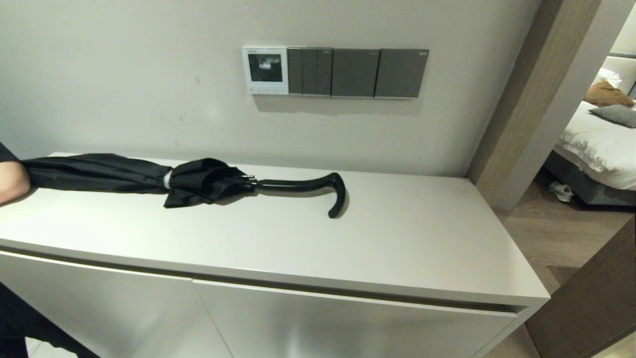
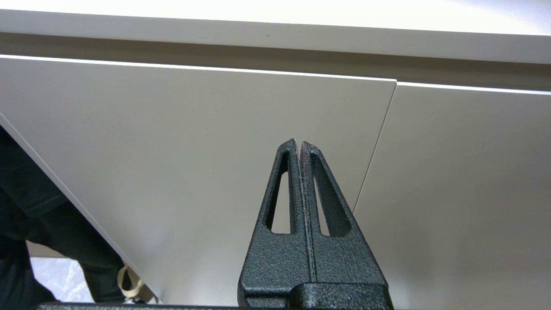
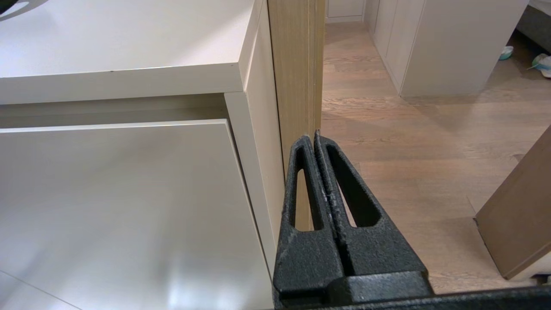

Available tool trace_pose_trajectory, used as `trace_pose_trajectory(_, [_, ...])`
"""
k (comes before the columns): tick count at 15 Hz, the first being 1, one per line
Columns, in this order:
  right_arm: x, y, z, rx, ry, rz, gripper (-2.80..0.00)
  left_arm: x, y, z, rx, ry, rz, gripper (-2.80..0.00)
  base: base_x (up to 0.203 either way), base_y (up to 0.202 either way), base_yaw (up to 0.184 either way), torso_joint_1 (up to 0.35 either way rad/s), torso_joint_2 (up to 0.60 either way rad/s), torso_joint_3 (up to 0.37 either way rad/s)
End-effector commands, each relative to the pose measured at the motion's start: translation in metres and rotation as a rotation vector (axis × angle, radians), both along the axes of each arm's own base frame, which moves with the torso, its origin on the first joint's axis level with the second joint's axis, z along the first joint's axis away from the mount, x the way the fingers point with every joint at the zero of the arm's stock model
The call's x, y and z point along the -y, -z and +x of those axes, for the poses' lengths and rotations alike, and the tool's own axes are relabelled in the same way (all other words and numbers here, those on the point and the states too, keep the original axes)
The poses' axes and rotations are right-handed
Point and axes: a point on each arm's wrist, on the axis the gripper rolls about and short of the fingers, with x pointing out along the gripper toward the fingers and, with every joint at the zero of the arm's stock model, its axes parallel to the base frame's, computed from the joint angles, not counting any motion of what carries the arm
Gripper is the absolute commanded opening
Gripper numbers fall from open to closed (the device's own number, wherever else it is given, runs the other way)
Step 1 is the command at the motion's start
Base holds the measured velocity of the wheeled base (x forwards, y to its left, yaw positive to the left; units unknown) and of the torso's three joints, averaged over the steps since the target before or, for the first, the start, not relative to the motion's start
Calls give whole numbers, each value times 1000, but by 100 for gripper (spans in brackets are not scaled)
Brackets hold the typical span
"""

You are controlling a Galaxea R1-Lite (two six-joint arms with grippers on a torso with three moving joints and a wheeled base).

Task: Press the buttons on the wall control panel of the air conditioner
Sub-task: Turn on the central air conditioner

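the air conditioner's wall control panel is sitting on the wall in the upper middle of the head view, a little left of centre, with the buttons running in a short horizontal row along its bottom edge, under the dark screen. just to its right, the dark grey switch plates are butting up against it, so any sideways slip to the right is likely landing on a rocker instead. neither arm is showing in the head view; both are hanging low in front of the white cabinet. the left gripper is facing the cabinet door below the top edge with its fingers pressed together and holding nothing, and the right gripper is likewise pressed together and empty, pointing at the cabinet's right corner beside the wooden post. the panel is therefore lying up and forward from both claws, beyond the cabinet's overhanging lip, and the left arm is looking the nearer one. a folded black umbrella is lying lengthwise across the left and middle of the cabinet top, its curved handle ending right of and below the panel; a reach is probably needing to pass above it. a person's arm is resting at the left edge of the frame.
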Motion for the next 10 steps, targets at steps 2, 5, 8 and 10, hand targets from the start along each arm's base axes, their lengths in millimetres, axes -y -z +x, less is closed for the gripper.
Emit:
trace_pose_trajectory(2, [0,1,0,-5,-1,-1,-280,0,0,0,-1,-1,0,-280,0,0,0,0,0,0])
trace_pose_trajectory(5, [0,1,0,-5,1,-1,-280,0,0,0,-1,-1,0,-280,0,0,0,0,0,0])
trace_pose_trajectory(8, [0,1,0,-5,-1,-1,-280,0,0,0,-1,-1,3,-280,0,0,0,0,0,0])
trace_pose_trajectory(10, [0,1,0,-5,1,-1,-280,0,0,0,0,-1,6,-280,0,0,0,0,0,0])
